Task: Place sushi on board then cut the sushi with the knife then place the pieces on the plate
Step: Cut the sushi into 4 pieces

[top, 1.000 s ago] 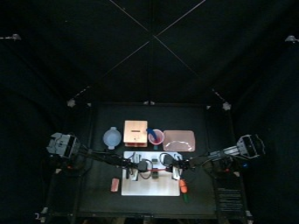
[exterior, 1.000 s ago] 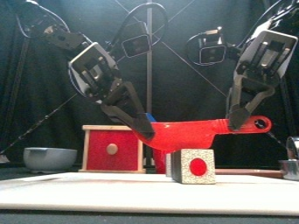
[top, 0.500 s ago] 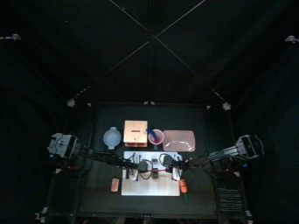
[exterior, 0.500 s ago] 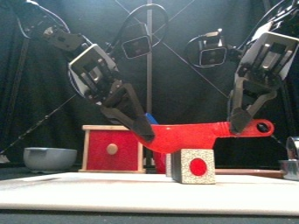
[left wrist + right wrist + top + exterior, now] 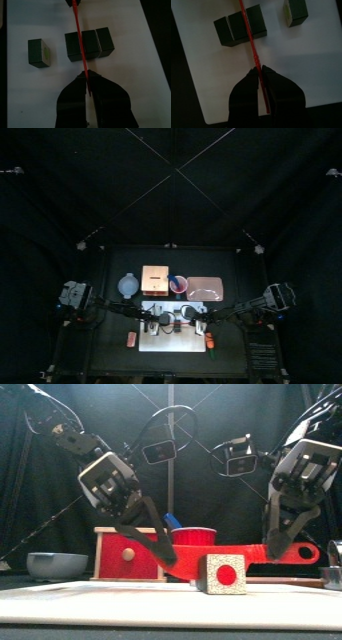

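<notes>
A red toy knife (image 5: 262,552) is held level between both grippers, my left gripper (image 5: 162,558) shut on one end and my right gripper (image 5: 274,550) shut on the other. It lies across the dark green sushi (image 5: 89,45), three blocks still joined, on the white board (image 5: 127,75). A fourth block (image 5: 40,52) stands apart from them. In the front view the sushi's end face (image 5: 223,573) shows a red spot, with the knife at the height of its top. The right wrist view shows the joined blocks (image 5: 238,25) and the single one (image 5: 296,11).
Behind the board stand the wooden box with a red drawer front (image 5: 130,552), a blue-grey bowl (image 5: 56,564), the red cup (image 5: 197,536) and the pink tray (image 5: 205,287). Small orange toys (image 5: 130,339) (image 5: 210,341) lie on either side of the board (image 5: 174,343).
Both grippers have come down together, lowering the red knife from above the sushi to the level of its top.
</notes>
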